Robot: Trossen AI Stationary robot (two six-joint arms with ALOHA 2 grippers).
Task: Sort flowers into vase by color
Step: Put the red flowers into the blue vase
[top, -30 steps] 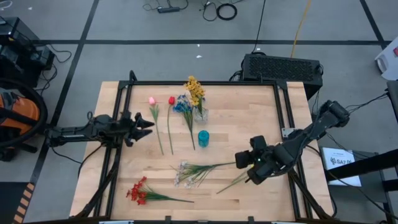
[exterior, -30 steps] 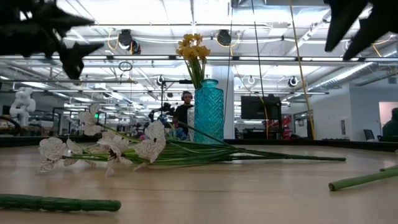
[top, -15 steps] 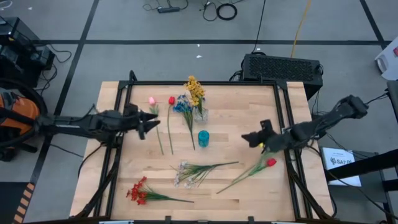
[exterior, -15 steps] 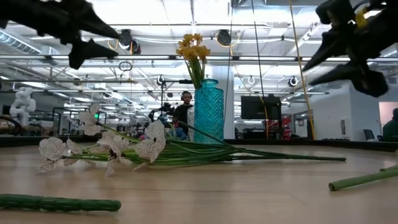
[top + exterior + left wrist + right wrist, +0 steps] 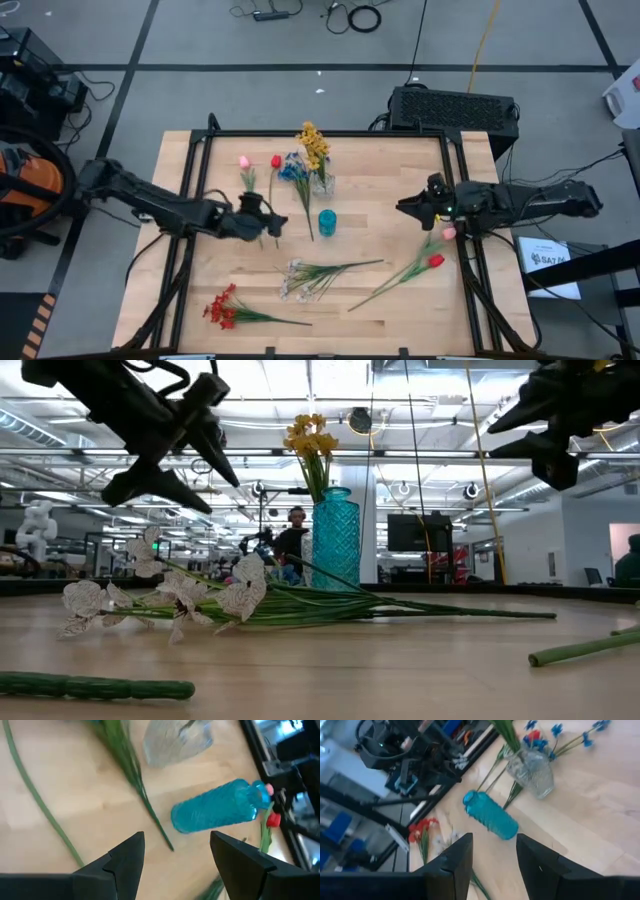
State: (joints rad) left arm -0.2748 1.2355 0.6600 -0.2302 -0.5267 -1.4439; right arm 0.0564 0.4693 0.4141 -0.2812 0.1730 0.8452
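A teal glass vase (image 5: 327,222) stands upright mid-table. Behind it a clear vase (image 5: 321,184) holds a yellow spray (image 5: 313,145). A pink tulip (image 5: 244,161), a red tulip (image 5: 276,161) and a blue spray (image 5: 293,172) lie side by side at the far left. A white spray (image 5: 300,275) and a red spray (image 5: 222,308) lie near the front. Another red tulip (image 5: 436,261) and pink tulip (image 5: 449,233) lie at the right. My left gripper (image 5: 272,222) is open, over the stems left of the teal vase. My right gripper (image 5: 405,207) is open, in the air right of it.
A black metal frame (image 5: 330,133) borders the wooden table. A dark box (image 5: 455,110) sits behind the far right corner. Bare wood lies between the teal vase and my right gripper, and along the near right edge.
My left gripper has moved toward the table's right and a little toward the near edge, nearing the teal vase. My right gripper has drawn back from the near right toward the far edge, uncovering the red and pink tulips lying there.
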